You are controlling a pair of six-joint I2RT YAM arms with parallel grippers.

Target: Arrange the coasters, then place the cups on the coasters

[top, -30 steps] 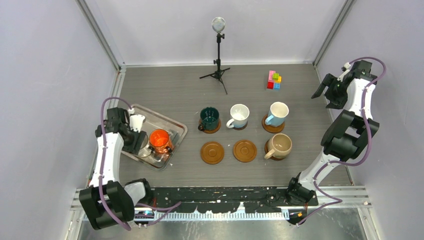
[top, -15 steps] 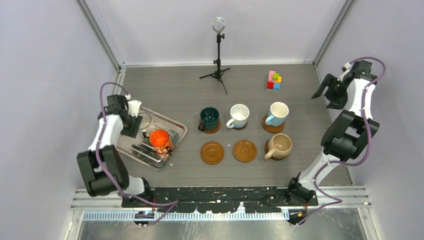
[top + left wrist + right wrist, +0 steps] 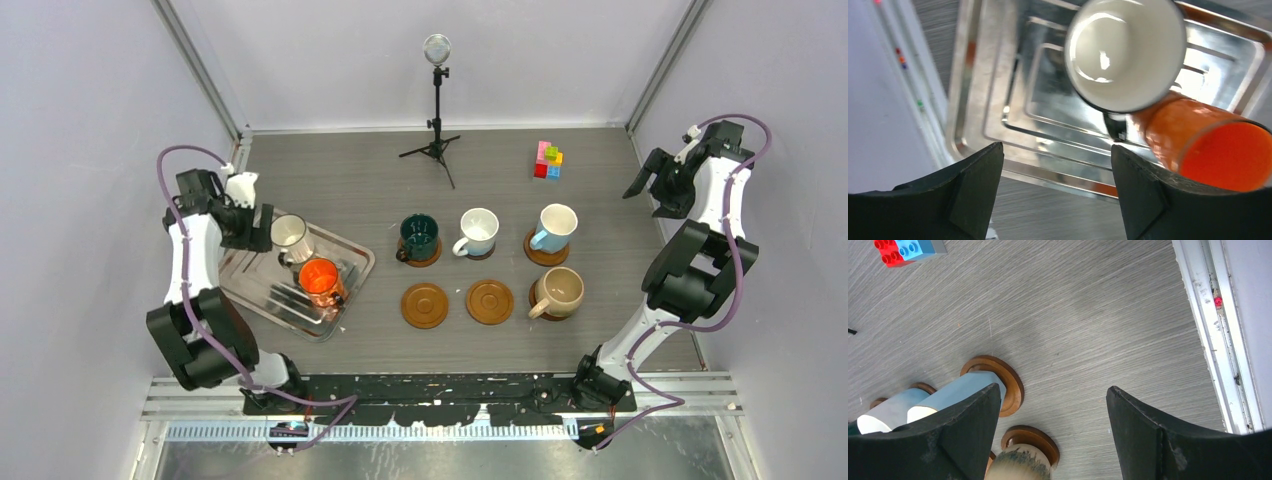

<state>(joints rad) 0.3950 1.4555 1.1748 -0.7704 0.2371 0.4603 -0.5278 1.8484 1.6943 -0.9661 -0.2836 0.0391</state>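
At the left of the worktop a tray holds two cups, one just behind the other. To its right six coasters lie in two rows of three; the three rear ones and the front-right one each carry a cup.

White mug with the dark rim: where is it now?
Top view, left side: the white mug is on the silver tray, just behind the orange mug, near the tray's far edge.

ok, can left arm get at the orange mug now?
Probably yes: left gripper open, empty, at the tray; orange mug close by. White mug sits right beside it, so tight on that side.
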